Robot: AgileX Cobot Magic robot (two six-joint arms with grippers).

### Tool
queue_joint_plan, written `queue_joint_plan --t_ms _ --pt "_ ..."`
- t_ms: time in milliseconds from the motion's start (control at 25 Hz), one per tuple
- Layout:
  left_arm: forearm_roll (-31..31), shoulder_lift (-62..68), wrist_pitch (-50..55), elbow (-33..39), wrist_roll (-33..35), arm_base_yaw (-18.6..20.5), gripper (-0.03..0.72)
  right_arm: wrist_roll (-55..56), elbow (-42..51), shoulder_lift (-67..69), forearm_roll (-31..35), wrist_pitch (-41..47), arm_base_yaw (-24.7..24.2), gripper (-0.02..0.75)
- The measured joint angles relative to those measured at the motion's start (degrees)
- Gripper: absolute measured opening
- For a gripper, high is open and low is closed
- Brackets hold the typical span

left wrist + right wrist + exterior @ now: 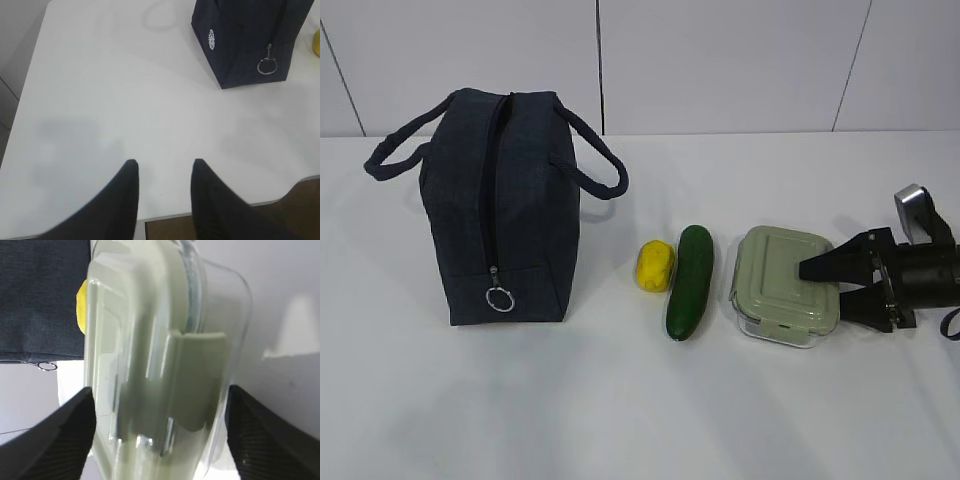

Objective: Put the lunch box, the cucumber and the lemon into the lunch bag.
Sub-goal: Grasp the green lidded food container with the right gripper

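One lunch box (788, 290) sits between the fingers of the right end effector (828, 288). Beyond it lie one cucumber (690, 281), then one lemon (655, 265), and farthest off one lunch bag (502, 205) with two handles and one ring pull (500, 299). Two end effectors show in all; the left end effector (164, 172) appears only in its wrist view.

Right arm (930, 275) is running off the exterior view at 3 o'clock. Box (150, 365) is blurring in the right wrist view, hiding most of the lemon (80, 312).

Upright zipped lunch bag (505, 210); beside it lemon (655, 265), cucumber (690, 282), lunch box (782, 280) (lidded).
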Motion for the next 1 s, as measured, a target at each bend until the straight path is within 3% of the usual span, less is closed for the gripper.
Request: queue_joint_plan --t_ms 1000 --pt "0.0 0.0 0.0 0.0 0.0 0.0 0.239 -0.5 0.0 0.0 -0.4 0.1 0.0 0.584"
